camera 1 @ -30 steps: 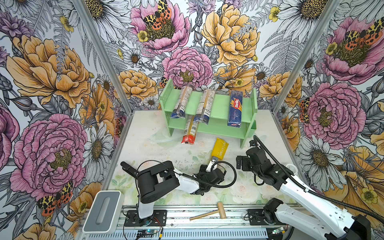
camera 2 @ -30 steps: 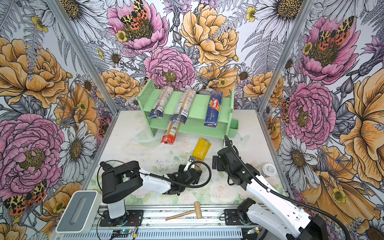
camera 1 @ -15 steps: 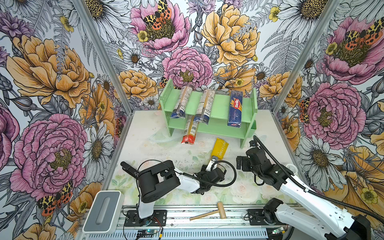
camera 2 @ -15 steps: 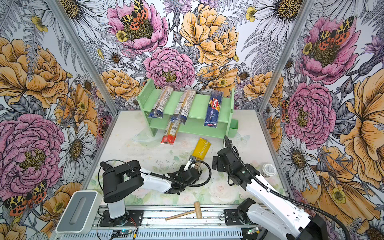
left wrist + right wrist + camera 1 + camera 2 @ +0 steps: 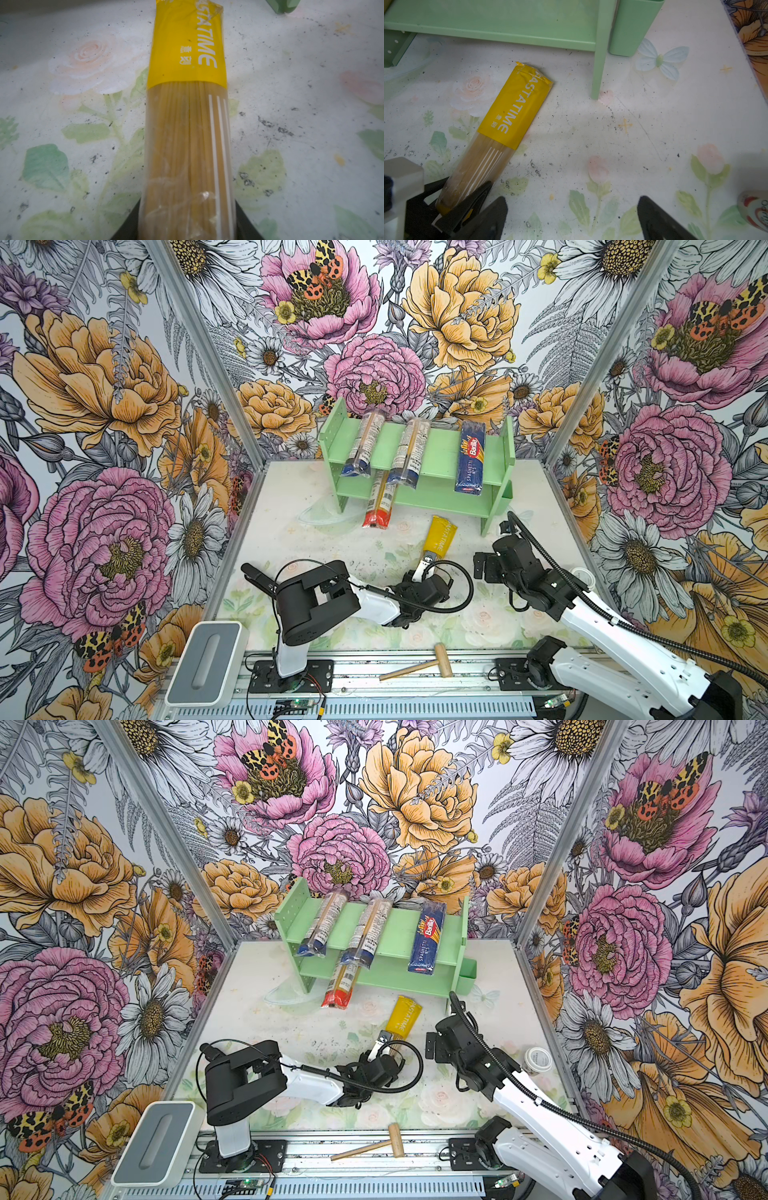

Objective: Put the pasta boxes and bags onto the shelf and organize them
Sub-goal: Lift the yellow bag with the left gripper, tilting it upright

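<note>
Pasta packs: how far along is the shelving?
Done: two blue-ended bags and the Barilla box lie on the shelf top; the red-ended bag pokes out of its lower tier. In hand: the left gripper clasps the yellow bag on the table. Left: shelving it.

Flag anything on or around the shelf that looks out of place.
The red-ended bag pokes out of the shelf's lower tier at a slant, its red end well past the front edge. Both blue-ended bags overhang the upper tier too.

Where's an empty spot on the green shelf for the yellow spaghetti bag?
Top tier of the shelf: bare strip between the right-hand clear bag and the Barilla box. Lower tier: bare right of the red-ended bag. Left half is crowded.
</note>
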`<state>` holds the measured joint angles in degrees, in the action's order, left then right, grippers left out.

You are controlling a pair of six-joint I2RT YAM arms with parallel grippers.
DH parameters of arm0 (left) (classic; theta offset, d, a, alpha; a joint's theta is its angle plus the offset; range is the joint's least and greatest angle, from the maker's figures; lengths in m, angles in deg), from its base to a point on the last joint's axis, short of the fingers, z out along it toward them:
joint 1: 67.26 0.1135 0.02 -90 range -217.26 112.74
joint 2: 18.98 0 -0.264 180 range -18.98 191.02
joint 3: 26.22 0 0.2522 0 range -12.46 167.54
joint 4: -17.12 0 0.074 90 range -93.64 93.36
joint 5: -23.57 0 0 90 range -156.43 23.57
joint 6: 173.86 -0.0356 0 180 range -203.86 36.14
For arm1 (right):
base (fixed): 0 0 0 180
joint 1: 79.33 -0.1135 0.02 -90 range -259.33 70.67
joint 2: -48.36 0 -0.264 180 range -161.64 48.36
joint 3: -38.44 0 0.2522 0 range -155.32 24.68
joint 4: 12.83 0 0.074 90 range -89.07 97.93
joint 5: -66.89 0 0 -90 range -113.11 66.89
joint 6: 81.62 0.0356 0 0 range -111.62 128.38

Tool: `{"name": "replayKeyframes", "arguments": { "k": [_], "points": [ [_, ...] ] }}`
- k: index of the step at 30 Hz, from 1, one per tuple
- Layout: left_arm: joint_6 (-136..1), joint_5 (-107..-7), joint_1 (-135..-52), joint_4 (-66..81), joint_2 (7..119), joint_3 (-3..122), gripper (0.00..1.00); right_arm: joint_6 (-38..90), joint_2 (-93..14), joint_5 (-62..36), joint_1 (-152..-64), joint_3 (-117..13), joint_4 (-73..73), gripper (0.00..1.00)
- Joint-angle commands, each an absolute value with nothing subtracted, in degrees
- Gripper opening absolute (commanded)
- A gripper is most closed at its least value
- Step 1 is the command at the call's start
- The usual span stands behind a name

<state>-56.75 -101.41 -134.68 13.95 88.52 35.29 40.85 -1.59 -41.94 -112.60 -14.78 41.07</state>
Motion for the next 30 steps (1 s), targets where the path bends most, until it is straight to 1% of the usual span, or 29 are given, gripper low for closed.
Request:
{"name": "replayKeyframes", "arguments": {
  "k": [1, 9, 11, 19, 30],
  "points": [
    [-56.22, -101.29, -134.29, 13.3, 89.08, 35.35, 0.0, 40.83, -0.45, -43.42, -112.07, -15.22, 41.75, 1.0],
    [-58.15, -105.3, -136.42, 14.74, 85.95, 33.51, 0.0, 40.38, -0.67, -43.77, -111.96, -15.75, 42.15, 1.0],
    [-58.84, -105.88, -136.99, 14.78, 83.34, 33.3, 0.0, 40.32, -0.77, -43.84, -111.96, -15.92, 42.19, 1.0],
    [-59.11, -106.07, -137.66, 14.61, 79.71, 31.54, 0.0, 39.95, -0.94, -43.95, -111.85, -16.37, 42.35, 1.0],
    [-60.43, -109.54, -139.19, 10.86, 71.2, 29.47, 0.0, 39.92, -1.39, -44.12, -111.72, -16.56, 42.34, 1.0]
  ]
}}
